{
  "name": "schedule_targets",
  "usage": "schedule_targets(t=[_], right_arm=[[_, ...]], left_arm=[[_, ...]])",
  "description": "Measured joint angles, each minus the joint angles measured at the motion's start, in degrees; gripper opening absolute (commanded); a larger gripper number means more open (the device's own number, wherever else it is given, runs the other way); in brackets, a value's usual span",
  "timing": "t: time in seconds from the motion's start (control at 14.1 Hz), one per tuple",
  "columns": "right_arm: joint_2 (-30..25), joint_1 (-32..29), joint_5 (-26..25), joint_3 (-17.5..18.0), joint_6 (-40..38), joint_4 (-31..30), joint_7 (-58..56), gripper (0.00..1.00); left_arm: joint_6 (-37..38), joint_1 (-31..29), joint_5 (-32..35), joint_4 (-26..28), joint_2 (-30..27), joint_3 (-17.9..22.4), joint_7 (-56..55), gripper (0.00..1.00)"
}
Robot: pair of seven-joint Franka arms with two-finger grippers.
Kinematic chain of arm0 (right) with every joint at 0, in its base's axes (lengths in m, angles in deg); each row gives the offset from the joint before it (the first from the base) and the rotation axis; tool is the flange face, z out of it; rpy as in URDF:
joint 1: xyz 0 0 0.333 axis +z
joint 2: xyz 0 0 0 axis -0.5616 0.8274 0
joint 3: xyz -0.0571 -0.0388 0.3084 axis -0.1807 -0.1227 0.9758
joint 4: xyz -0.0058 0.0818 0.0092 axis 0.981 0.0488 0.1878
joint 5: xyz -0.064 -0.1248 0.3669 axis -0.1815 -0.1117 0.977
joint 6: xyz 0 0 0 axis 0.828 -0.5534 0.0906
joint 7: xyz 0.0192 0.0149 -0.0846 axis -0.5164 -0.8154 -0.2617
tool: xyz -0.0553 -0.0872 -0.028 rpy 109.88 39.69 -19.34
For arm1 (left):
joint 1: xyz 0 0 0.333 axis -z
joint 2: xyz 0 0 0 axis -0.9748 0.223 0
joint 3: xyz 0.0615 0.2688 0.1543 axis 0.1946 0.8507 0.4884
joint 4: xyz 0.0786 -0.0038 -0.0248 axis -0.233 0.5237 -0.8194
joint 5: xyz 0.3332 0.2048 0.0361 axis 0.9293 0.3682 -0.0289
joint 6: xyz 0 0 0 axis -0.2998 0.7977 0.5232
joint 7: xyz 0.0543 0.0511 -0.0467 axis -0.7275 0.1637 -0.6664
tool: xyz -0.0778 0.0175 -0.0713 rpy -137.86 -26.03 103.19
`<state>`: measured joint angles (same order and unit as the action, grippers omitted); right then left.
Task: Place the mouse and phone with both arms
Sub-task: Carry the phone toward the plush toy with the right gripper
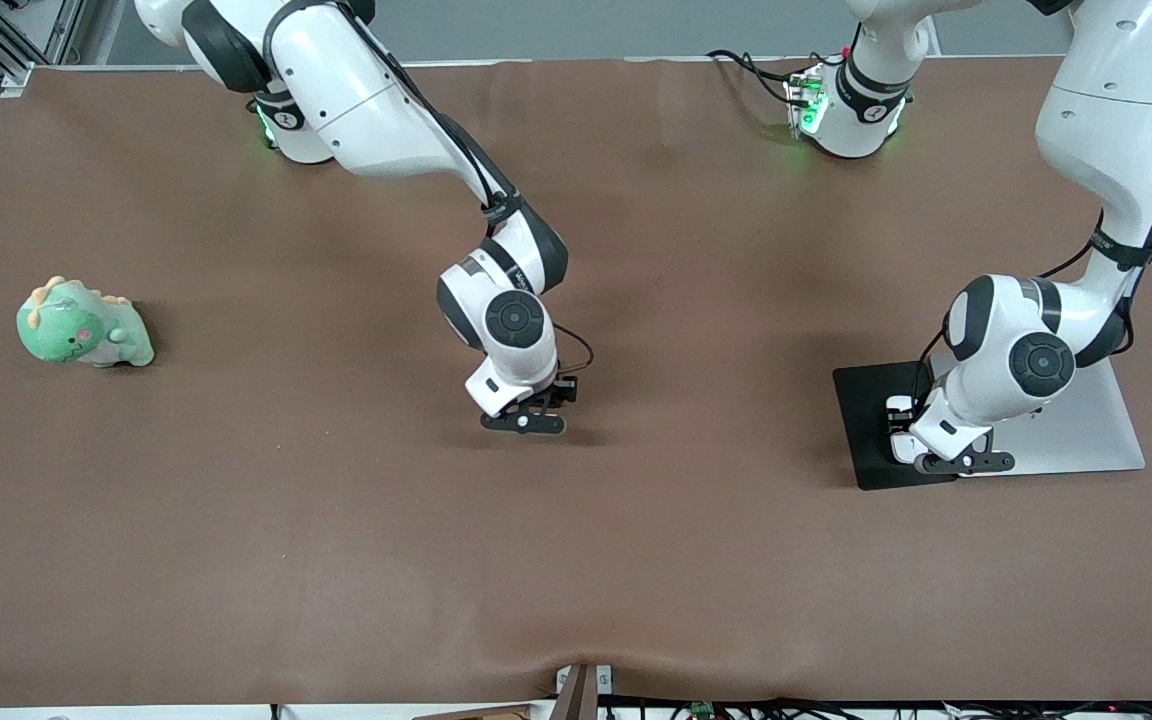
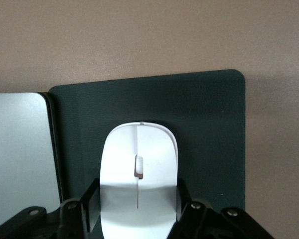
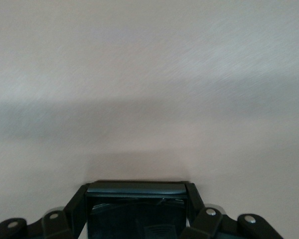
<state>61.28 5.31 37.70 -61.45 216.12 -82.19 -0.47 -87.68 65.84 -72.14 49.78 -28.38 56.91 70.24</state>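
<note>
Left wrist view: glossy white oval mouse [image 2: 138, 179] with a thin grey centre line and small scroll wheel, lying on a dark mat [image 2: 199, 129] of fine leathery grain with rounded corners. Clamped at its sides between the black fingers of the left gripper [image 2: 138, 199]. Beside the mat, touching its edge, a flat matte silver slab [image 2: 20, 154] with rounded corners.

Right wrist view: black, nearly square phone [image 3: 136, 206] with a glassy face, pinched between the fingers of the right gripper [image 3: 137, 209], low over the bare brown cloth.

Front view: right gripper [image 1: 526, 418] low over the middle of the brown felt-like table cover [image 1: 336, 520]; left gripper [image 1: 966, 460] down at the mat [image 1: 871, 420], toward the left arm's end. Near the right arm's end, a soft green plush dinosaur [image 1: 83, 325] with pale spikes, well apart from both grippers.
</note>
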Motion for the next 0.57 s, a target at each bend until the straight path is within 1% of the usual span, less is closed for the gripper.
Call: schedule_targets(t=[0.14, 0.35, 0.5, 0.57], right_arm=[[-1.7, -2.6, 0.0, -0.3, -3.9, 0.9, -2.7, 0.0], [-6.8, -8.3, 0.0, -0.4, -11.7, 1.5, -8.1, 0.0], [-10.5, -12.1, 0.0, -0.5, -15.2, 0.7, -10.1, 0.0], [-12.5, -13.8, 0.0, -0.5, -15.9, -0.8, -12.1, 0.0]], left_arm=[[-0.1, 0.0, 0.0, 0.0, 0.0, -0.2, 0.0, 0.51], [-0.2, 0.1, 0.0, 0.0, 0.0, -0.3, -0.1, 0.51], [-0.2, 0.1, 0.0, 0.1, 0.1, -0.3, -0.1, 0.51], [-0.4, 0.1, 0.0, 0.1, 0.1, -0.3, -0.1, 0.51]])
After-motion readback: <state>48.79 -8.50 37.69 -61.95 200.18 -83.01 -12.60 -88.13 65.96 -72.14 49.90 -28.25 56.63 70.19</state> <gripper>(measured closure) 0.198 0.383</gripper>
